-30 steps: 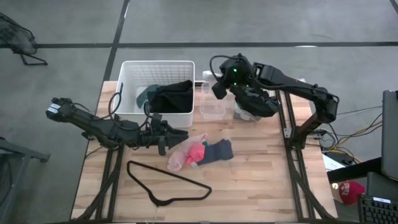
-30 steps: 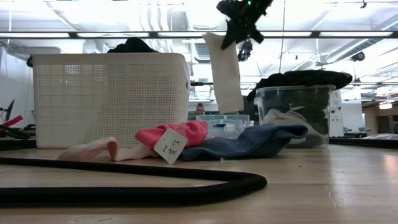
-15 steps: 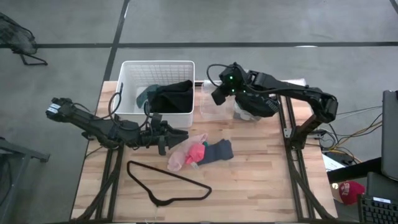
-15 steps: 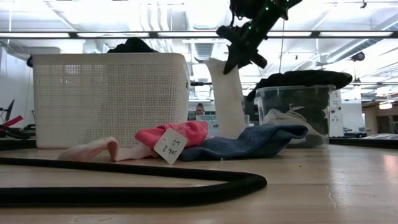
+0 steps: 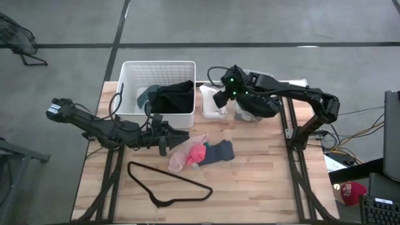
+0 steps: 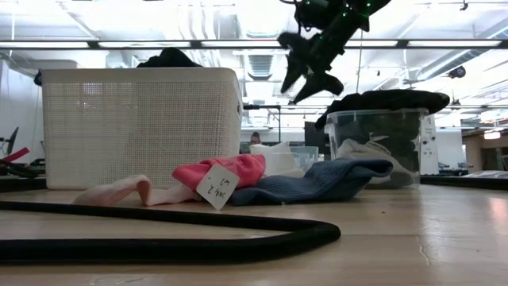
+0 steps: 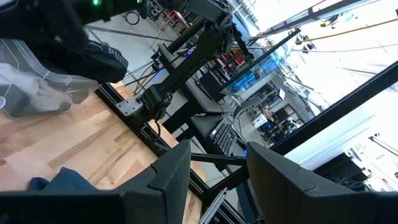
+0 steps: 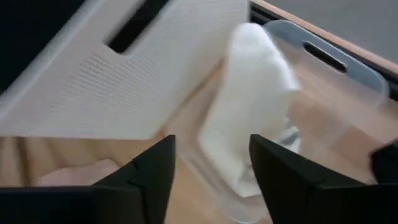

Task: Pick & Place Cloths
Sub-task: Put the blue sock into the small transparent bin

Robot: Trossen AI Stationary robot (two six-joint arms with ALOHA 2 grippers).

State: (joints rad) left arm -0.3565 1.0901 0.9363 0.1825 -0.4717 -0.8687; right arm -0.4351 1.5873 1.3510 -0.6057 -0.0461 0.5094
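Note:
A white cloth (image 5: 210, 104) lies in a small clear bin (image 5: 214, 113) beside the white basket (image 5: 128, 81); it also shows in the right wrist view (image 8: 249, 118) and the low view (image 6: 278, 159). My right gripper (image 6: 306, 77) hangs open and empty above that bin. A pale pink cloth (image 5: 181, 158), a red-pink cloth (image 5: 197, 152) and a blue-grey cloth (image 5: 220, 151) lie in a heap on the table. My left gripper (image 5: 170, 139) is open and high over the table, just left of the heap. Teal and black cloths (image 5: 170, 97) lie in the basket.
A thin black wire hanger (image 5: 169, 182) lies on the table near its front edge. A larger clear bin (image 6: 373, 147) with dark and white cloths stands right of the small one, partly under my right arm. A paper tag (image 6: 216, 186) hangs on the red-pink cloth.
My right gripper has come down over the small clear bin with the white cloth hanging below it, then opened and let go. The cloth has fallen into the bin and lies crumpled there.

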